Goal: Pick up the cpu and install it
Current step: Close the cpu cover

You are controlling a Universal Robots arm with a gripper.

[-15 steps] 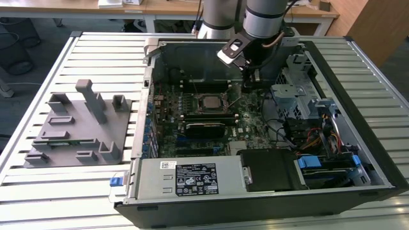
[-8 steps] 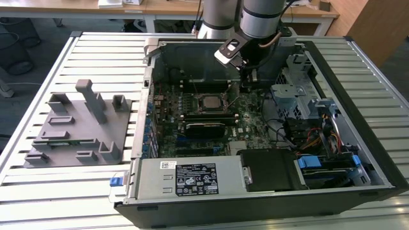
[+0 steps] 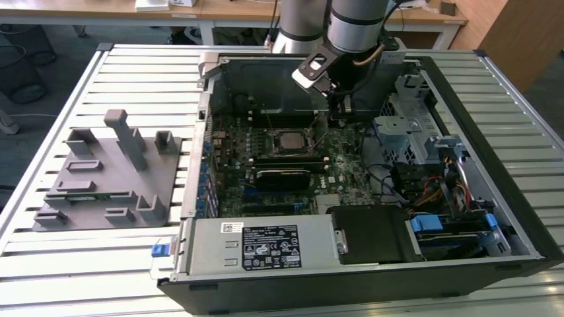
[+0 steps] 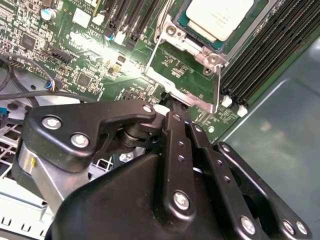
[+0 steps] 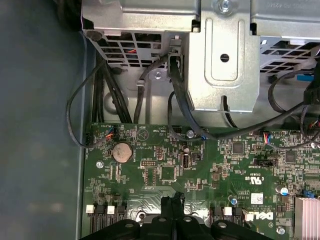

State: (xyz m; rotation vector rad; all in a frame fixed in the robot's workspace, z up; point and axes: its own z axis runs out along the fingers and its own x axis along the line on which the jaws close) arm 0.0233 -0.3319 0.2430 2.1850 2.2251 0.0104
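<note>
When looking just past the gripper (image 4: 169, 102), saw the cpu (image 4: 220, 17) lying flat in its socket (image 3: 269, 140), shiny grey top up. Sat a little way ahead of it, not touching. Found the black fingers (image 5: 167, 206) squeezed shut together, holding nothing, with the tip right by the silver frame (image 4: 192, 95) around the socket. On the gripper's other side, saw the green board (image 5: 200, 170), black wires (image 5: 182, 112) and a grey metal cage (image 5: 220, 65).

The arm (image 3: 356, 26) is a silver-grey tube; its claw (image 4: 169, 102) has matte black linkages with silver screws.
</note>
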